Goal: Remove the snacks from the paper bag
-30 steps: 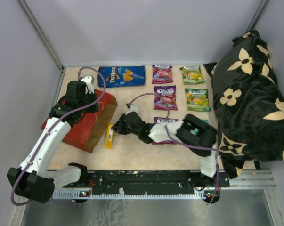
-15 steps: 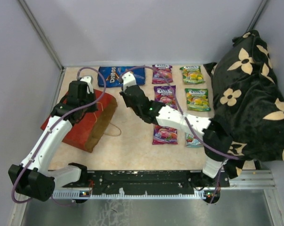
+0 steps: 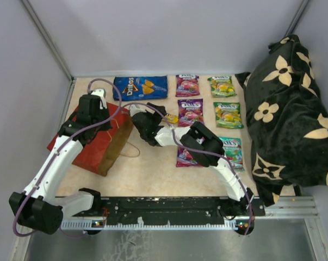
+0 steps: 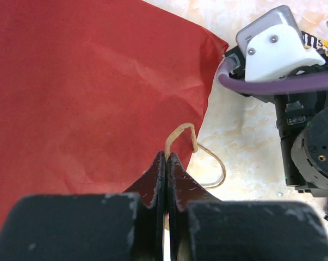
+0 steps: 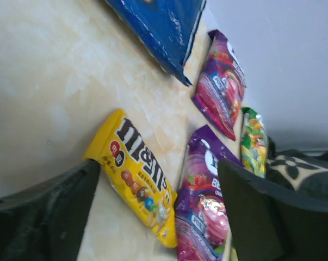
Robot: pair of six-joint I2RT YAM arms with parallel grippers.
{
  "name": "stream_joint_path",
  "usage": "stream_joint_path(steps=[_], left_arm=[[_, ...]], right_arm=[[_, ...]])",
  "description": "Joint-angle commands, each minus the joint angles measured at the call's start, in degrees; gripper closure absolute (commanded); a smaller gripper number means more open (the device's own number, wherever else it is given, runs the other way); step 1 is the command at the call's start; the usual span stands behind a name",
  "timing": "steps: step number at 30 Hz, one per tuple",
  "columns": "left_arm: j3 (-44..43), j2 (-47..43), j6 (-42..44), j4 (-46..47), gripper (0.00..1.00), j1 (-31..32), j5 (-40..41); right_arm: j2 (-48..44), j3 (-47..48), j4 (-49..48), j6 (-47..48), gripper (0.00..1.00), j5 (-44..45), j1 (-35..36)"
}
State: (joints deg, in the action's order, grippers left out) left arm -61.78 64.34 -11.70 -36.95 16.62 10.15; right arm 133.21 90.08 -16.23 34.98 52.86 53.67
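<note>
M&M's packet [image 5: 139,176] lies between my right gripper's [image 5: 159,166] released fingers; my left gripper [image 4: 167,157] pinches the paper bag's [image 4: 71,98] handle [image 4: 180,128].

Red paper bag [image 4: 71,81]; blue Doritos bag [image 3: 140,87]; yellow M&M's packet [image 5: 135,176]; purple candy packet [image 3: 190,111]; green candy packet [image 3: 228,115]; black cloth [image 3: 286,109] patterned with cream flowers.

Bright even light, soft shadows, sheen on snacks [image 5: 204,217], foreground blurred
</note>
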Motion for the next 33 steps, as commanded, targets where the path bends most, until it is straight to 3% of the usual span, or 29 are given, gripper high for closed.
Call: stream_joint_path(steps=[1, 6, 9, 13, 17, 19, 22, 25, 33], left_arm=[[0.29, -1.27, 0.54, 0.13, 0.98, -0.19, 0.73], [0.1, -0.71, 0.61, 0.46, 0.98, -0.32, 0.54], [-0.23, -1.11, 0.67, 0.4, 0.98, -0.47, 0.8], [-0.39, -1.41, 0.72, 0.28, 0.97, -0.52, 0.8], [-0.36, -1.34, 0.54, 0.13, 0.97, -0.54, 0.99], [-0.53, -1.11, 0.46, -0.04, 0.97, -0.54, 0.78], [-1.15, -0.77, 0.28, -0.81, 0.98, -0.54, -0.15], [-1.09, -1.16, 0.29, -1.13, 0.98, -0.54, -1.45], [-0.45, -1.68, 0.02, -2.44, 0.99, -0.54, -4.3]], right_arm=[[-10.01, 2.48, 1.6, -11.41, 0.01, -5.28, 0.31], [-25.51, -6.34, 1.85, -30.24, 0.01, -23.49, -1.99], [-36.61, -14.33, -0.21, -49.47, 0.01, -35.0, -5.44], [-44.32, -34.19, -18.48, -83.37, 0.07, -52.02, -7.96], [-40.78, -48.14, -39.76, -105.64, 0.1, -48.63, -0.19], [-33.63, -50.96, -52.75, -113.98, 0.1, -46.06, 3.67], [-20.76, -45.52, -67.06, -120.54, 0.11, -48.98, 6.39], [-11.2, -36.9, -67.33, -124.37, 0.12, -50.95, 8.35], [-2.51, -20.23, -41.46, -125.29, 0.17, -51.93, 9.08]])
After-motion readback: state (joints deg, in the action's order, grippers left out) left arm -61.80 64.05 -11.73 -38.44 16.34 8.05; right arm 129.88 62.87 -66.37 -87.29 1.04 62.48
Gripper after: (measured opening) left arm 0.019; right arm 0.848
